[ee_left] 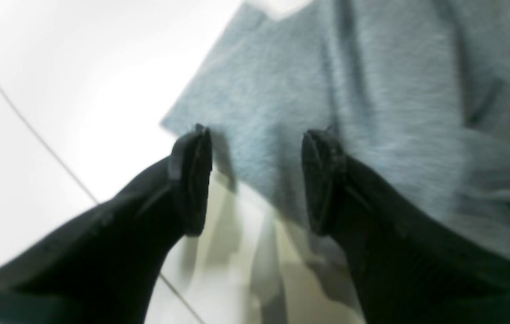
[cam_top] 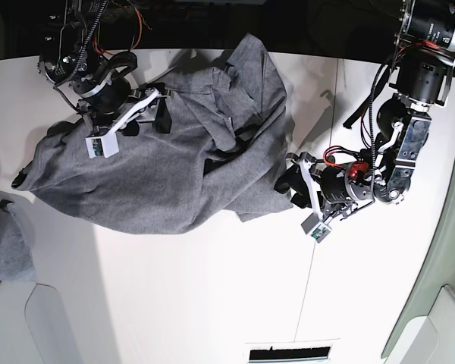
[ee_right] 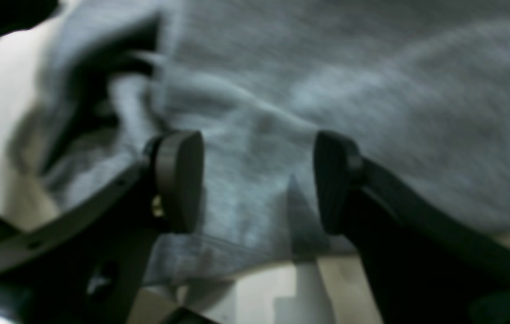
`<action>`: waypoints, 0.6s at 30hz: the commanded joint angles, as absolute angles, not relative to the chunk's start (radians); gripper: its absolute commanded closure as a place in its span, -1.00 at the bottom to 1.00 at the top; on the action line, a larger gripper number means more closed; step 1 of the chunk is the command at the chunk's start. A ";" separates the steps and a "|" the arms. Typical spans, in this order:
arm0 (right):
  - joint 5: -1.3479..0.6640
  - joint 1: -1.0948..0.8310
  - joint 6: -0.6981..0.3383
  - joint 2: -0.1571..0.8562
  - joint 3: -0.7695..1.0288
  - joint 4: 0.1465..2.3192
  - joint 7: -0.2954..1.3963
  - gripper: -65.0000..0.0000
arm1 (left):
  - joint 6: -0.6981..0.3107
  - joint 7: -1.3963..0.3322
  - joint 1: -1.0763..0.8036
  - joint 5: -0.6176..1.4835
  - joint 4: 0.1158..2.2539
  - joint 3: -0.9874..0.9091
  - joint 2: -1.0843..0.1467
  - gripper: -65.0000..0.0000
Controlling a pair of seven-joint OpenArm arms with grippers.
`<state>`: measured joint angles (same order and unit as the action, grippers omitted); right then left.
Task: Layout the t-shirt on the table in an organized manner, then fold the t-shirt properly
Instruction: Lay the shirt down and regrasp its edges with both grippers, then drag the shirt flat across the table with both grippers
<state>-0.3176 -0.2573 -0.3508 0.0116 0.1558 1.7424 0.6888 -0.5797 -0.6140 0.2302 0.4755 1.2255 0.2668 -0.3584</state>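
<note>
Across the far half of the counter [cam_top: 212, 303] the t-shirt [cam_top: 159, 167] lies crumpled and rumpled. Both end effectors are spread apart, gripping nothing: the left end effector [ee_left: 255, 180] hovers at a shirt corner, the right end effector [ee_right: 257, 180] above bunched cloth. Spreading well probably means pinching single-layer edges at opposite ends, then drawing them apart gently.

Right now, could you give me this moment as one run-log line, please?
left gripper: open at t-shirt edge | right gripper: open over shirt | shirt: crumpled on table

Both wrist views of t-shirt [ee_right: 327, 90] blurred
</note>
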 commanded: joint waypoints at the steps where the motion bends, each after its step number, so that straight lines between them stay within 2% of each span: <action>1: -0.317 -0.252 -0.351 0.016 0.153 1.757 0.664 -0.17 | -0.573 -0.579 0.274 0.474 1.219 0.261 -0.346 -0.05; 7: -0.270 -0.279 -0.336 0.016 0.153 1.756 0.662 -0.17 | -0.526 -0.513 0.337 0.367 1.097 0.261 -0.281 -0.05; 15: -0.268 -0.278 -0.336 0.016 0.153 1.754 0.661 -0.17 | -0.528 -0.452 0.349 0.311 1.002 0.263 -0.268 -0.04; 16: -0.268 -0.278 -0.336 0.016 0.153 1.754 0.657 -0.17 | -0.528 -0.453 0.349 0.310 1.002 0.263 -0.268 0.05; 18: -0.268 -0.278 -0.336 0.016 0.153 1.754 0.647 -0.17 | -0.528 -0.453 0.349 0.310 1.002 0.263 -0.269 0.46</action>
<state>-0.2569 -0.2852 -0.3313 0.0143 0.1520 1.7390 0.6724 -0.5274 -0.4591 0.3271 0.3031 0.9924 0.2665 -0.2634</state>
